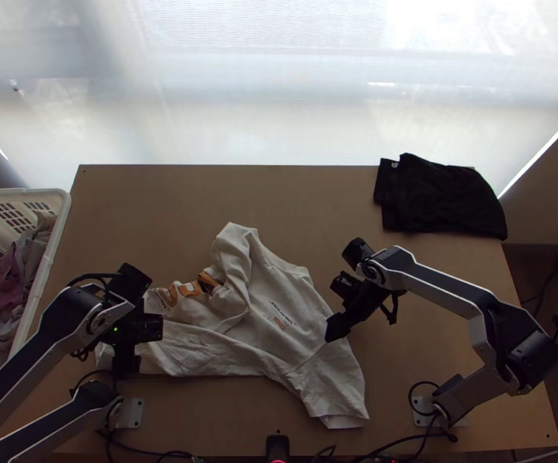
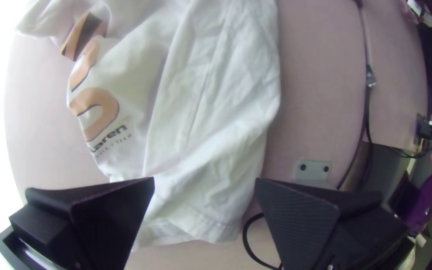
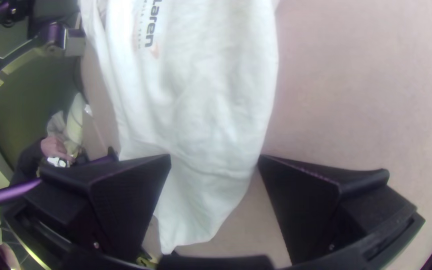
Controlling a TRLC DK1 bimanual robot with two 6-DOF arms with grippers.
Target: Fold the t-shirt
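Your counter (image 1: 155, 197) carries the t-shirt (image 1: 201, 347), which lies twisted and partly bunched, its far side rumpled over itself and its near side stretched longer and flatter. Take the t-shirt as your landmark: the white basket (image 1: 45, 270) stands to its left, and the black folded garment (image 1: 441, 197) lies beyond it to the right.

Your left gripper (image 2: 204, 181) is over the t-shirt's left end, its fingers spread, with a stitched edge in the gap between them. Your right gripper (image 3: 214, 157) is over the t-shirt's right part, its fingers also parted, on either side of what looks like a sleeve. Neither has the cloth pinched.

The step in hand looks like taking hold of both ends to straighten the t-shirt before folding. Bring each gripper down square to the counter until the cloth sits well inside the fingers, then close gently; a shallow bite may slip, and pressing too low could scrape the counter. Check that you catch every layer you mean to move. Draw the two ends apart evenly and low, easing out the bunched part near the orange print (image 1: 186, 288); lifting one end first would likely twist it more.
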